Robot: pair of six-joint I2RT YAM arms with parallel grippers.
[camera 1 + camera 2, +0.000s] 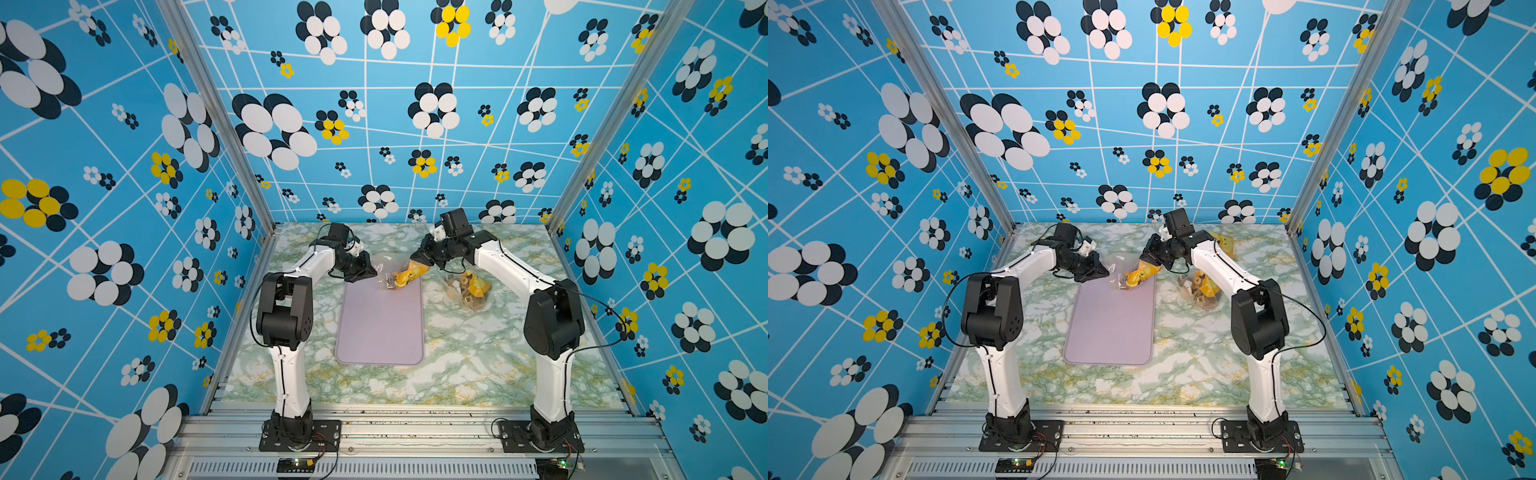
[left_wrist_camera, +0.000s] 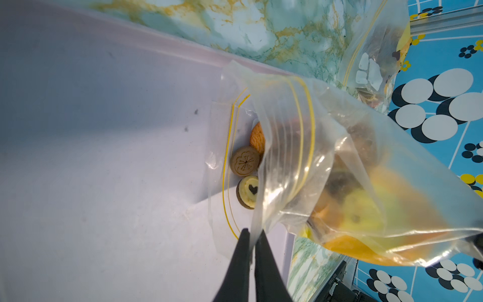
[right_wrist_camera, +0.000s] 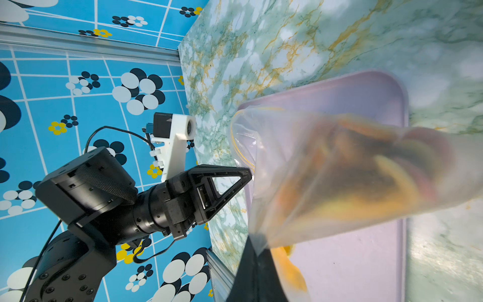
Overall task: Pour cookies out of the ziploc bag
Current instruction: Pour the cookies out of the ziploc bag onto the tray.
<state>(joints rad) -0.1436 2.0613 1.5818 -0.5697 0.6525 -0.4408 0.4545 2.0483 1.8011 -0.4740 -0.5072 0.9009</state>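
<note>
Cookies [image 2: 245, 160]: three show at open mouth of ziploc bag [image 2: 326, 162], resting on its lower lip over lilac tray [image 1: 378, 328]; rest inside bag, blurred. Bag slants over tray's far end, mouth low at left, bottom raised at right. Left gripper [image 2: 252, 235] pinched shut on film at mouth edge. Right gripper [image 1: 415, 258] clamped on raised bottom. Second filled bag [image 1: 467, 291] on marble table [image 1: 478, 365], right of tray.

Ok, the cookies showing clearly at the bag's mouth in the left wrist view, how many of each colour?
Orange-tan cookie: 1
Brown cookie: 1
Cream cookie with heart: 1
Total: 3
Others inside the bag are too blurred.
</note>
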